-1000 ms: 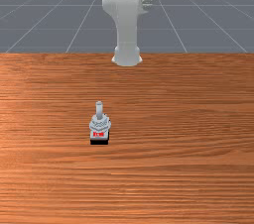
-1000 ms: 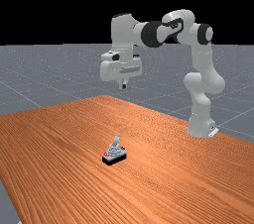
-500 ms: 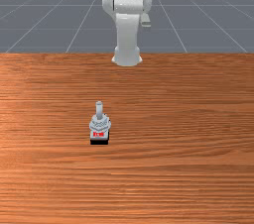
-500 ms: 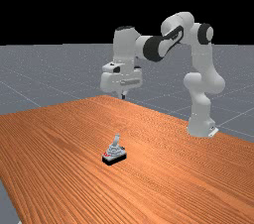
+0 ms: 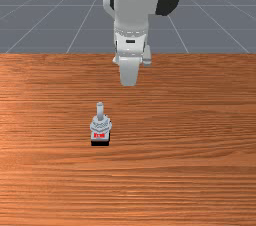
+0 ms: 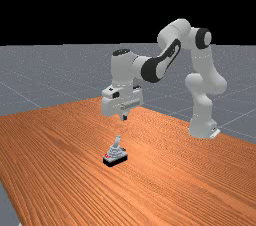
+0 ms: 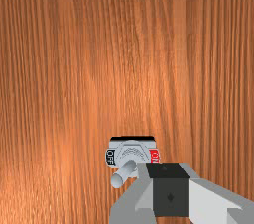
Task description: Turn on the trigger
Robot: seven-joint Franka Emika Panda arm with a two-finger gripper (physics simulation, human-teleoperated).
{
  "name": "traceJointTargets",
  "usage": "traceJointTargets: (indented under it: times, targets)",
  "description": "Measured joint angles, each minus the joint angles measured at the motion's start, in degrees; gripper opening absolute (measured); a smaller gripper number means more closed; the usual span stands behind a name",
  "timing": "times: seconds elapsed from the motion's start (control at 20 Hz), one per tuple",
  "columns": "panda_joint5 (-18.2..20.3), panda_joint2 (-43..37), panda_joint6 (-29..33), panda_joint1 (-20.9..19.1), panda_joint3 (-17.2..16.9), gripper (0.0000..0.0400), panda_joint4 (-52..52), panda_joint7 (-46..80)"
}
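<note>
In the far view my gripper (image 6: 124,118) hangs above the trigger (image 6: 115,156), apart from its lever (image 6: 118,141). The wrist view has the gripper (image 7: 170,189) with its fingers together, nothing between them, partly in front of the trigger (image 7: 133,149). There the grey lever (image 7: 123,174) leans to the OFF label's side (image 7: 110,157), away from the red ON label (image 7: 155,156). The trigger (image 5: 100,126) stands on the table with its red label facing the front view's camera.
Bare orange-brown table (image 5: 185,135) surrounds the trigger. The arm's base (image 6: 202,129) stands at the far view's right. In the front view the white hand (image 5: 129,71) hangs behind the trigger and to its right.
My hand has come down toward the table, with the arm bending lower, and the hand now sits lower in the front view. The trigger and its lever have not moved.
</note>
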Motion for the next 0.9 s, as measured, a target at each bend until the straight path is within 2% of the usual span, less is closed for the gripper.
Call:
traceJointTargets:
  times: [0.05, 0.1, 0.3, 0.35, 0.45, 0.55, 0.7, 0.75, 0.9]
  targets:
    - [0.0, 1.4, -2.3, 0.0, 0.0, 0.0000, 1.9, -0.1]
    - [0.2, -1.5, 6.0, 0.6, -0.7, 0.0000, -4.3, 5.4]
    - [0.8, 0.5, 9.2, 1.4, -1.6, 0.0000, -5.5, 11.8]
    - [8.8, 1.5, 9.7, -3.1, 2.5, 0.0000, -5.8, -3.8]
    - [7.3, 2.8, 12.4, -2.8, 2.2, 0.0000, -6.7, -2.8]
    - [2.1, 3.9, 14.6, -0.2, -0.4, 0.0000, -7.4, 4.9]
    - [2.2, 5.3, 16.4, -0.1, -0.5, 0.0000, -7.7, 5.4]
    - [4.9, 5.9, 16.8, -2.0, 1.4, 0.0000, -7.8, 0.1]
    - [8.1, 3.9, 18.8, -3.5, 2.7, 0.0000, -12.5, -2.9]
